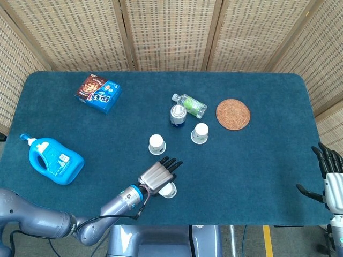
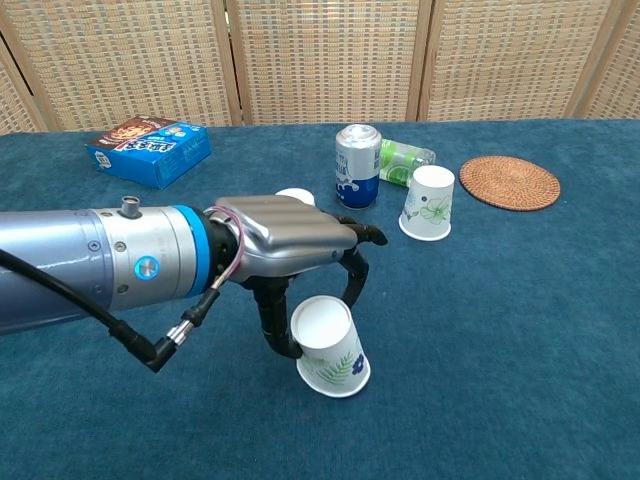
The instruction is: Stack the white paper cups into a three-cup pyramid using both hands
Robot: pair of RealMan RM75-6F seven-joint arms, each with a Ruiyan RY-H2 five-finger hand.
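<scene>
The nearest white paper cup [image 2: 326, 345] sits upside down under the left hand [image 2: 285, 240], tilted toward it, with the thumb on one side and a curled finger [image 2: 354, 282] on the other, so the hand grips it; its lower rim looks to be touching the counter [image 2: 520, 330] still. From the head view the same cup [image 1: 168, 190] peeks out just beside the left hand [image 1: 157, 175], on its near side. Beyond the hand, mostly hidden by its back in the chest view, a second cup [image 1: 156, 144] stands upside down. Farther out and toward the right, the third cup [image 2: 428, 203] stands upside down too, near a drink can [image 2: 357, 166] with a green bottle [image 2: 406, 161] lying behind it, and a round woven coaster [image 2: 513, 182] beyond. Far off to the hand's left lie a snack box [image 2: 148, 149] and a blue detergent bottle [image 1: 53, 160]. The right hand [image 1: 331, 179] hangs off the counter's right edge, well apart from everything, fingers spread and holding nothing.
</scene>
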